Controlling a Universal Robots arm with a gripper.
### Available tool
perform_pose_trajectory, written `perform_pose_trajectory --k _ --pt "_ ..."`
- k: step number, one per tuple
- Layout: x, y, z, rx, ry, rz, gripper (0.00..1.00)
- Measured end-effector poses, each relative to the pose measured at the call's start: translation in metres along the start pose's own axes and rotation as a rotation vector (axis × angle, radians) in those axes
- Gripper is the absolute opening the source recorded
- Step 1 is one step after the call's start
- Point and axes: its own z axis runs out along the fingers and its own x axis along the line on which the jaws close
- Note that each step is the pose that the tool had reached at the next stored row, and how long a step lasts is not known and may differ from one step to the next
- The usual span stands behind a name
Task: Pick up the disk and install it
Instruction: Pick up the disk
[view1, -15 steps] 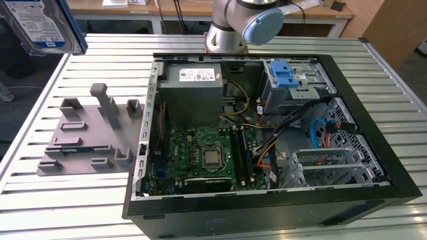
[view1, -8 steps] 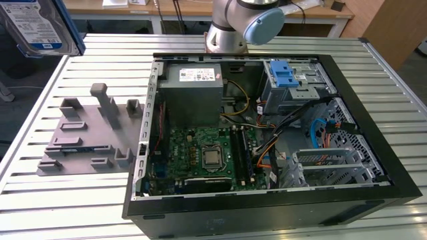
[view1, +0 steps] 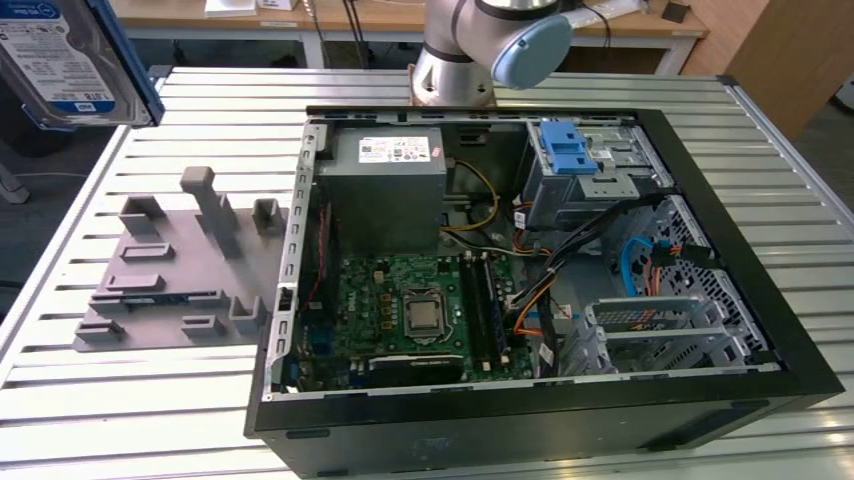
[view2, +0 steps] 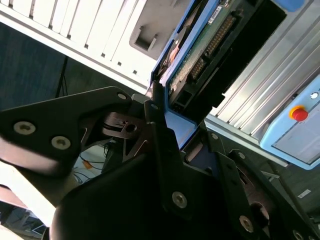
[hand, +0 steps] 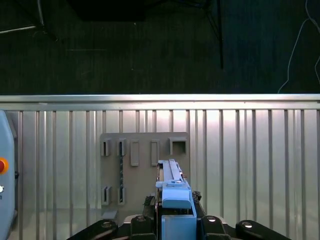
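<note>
Fingers (view2: 157, 130) are clamped narrow on the disk (view1: 60, 60), gripping it by its blue carrier rails. The disk is off the surface (view1: 200, 400) and high in the air above the grey fixture plate (view1: 174, 270). In the exterior view it sits close to the lens, label facing the camera.

In the first wrist view the gripper (hand: 176, 222) points straight down. The disk (hand: 172, 182) hangs edge-on from it, directly over the fixture plate (hand: 145, 165) and its empty slots. In the second wrist view the connector end of the disk (view2: 210, 45) sticks out past the fingers.

The arm (view1: 467, 45) has its base on the surface. It stands well apart from the fixture plate, on the far side of the open PC case (view1: 534, 270).

The case lies just beside the fixture plate, on the exterior view's right. The drive cage with the blue latch (view1: 581, 160) is in the case corner far from the fixture plate. A pale box with a red button (hand: 2, 165) sits on the surface, apart from the fixture plate.
</note>
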Motion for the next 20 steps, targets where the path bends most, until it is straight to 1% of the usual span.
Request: perform_pose_trajectory --k 4,11,14,16,20 --pt "0.004 -0.0042 0.0 -0.0001 0.0012 0.0 0.36" --pt "0.0083 -0.0184 -0.0001 -0.0009 0.0012 0.0 0.36" --pt "0.0103 -0.0229 -0.0001 -0.0009 0.0012 0.0 0.36" --pt "0.0132 -0.0243 -0.0002 -0.0011 0.0013 0.0 0.36" --pt "0.0212 -0.026 -0.0002 -0.0011 0.0012 0.0 0.36"
